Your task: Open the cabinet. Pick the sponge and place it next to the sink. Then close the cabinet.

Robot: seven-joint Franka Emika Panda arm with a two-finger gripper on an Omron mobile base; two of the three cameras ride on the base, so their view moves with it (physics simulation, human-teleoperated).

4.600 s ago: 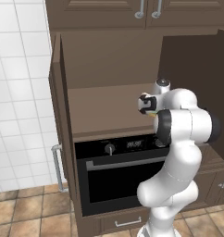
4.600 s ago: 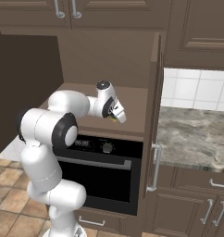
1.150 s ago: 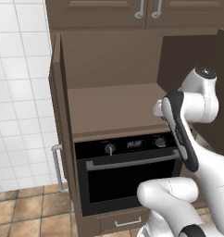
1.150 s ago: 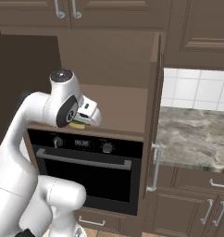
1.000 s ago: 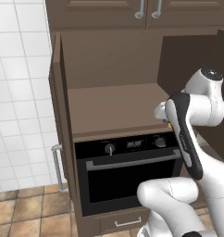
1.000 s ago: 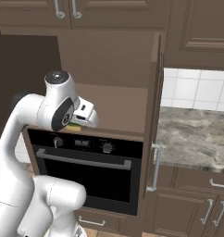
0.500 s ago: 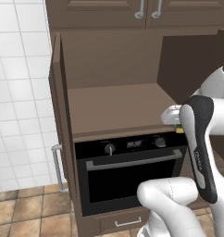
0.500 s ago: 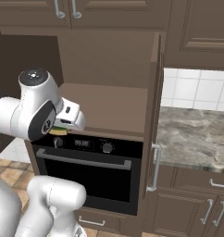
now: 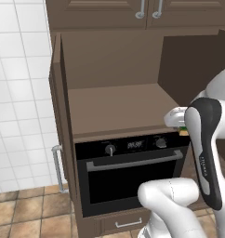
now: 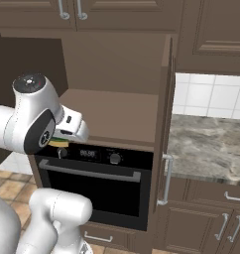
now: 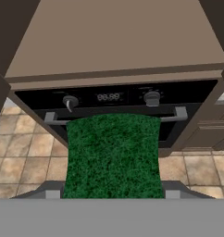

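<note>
The sponge (image 11: 113,155) is held clamped between the fingers, out in front of the open cabinet (image 9: 115,108) and above the oven (image 9: 133,174). It is judged light, soft and compressible, with a rough green face unlikely to slip; a hold across the short width suits it, as seen in the hand view. Its long axis appears to run away from the gripper (image 10: 62,141), toward the cabinet, with the green face lying flat.

Even, flat rendered light, soft shadows inside the cabinet (image 9: 109,102), perhaps slightly blurry.
</note>
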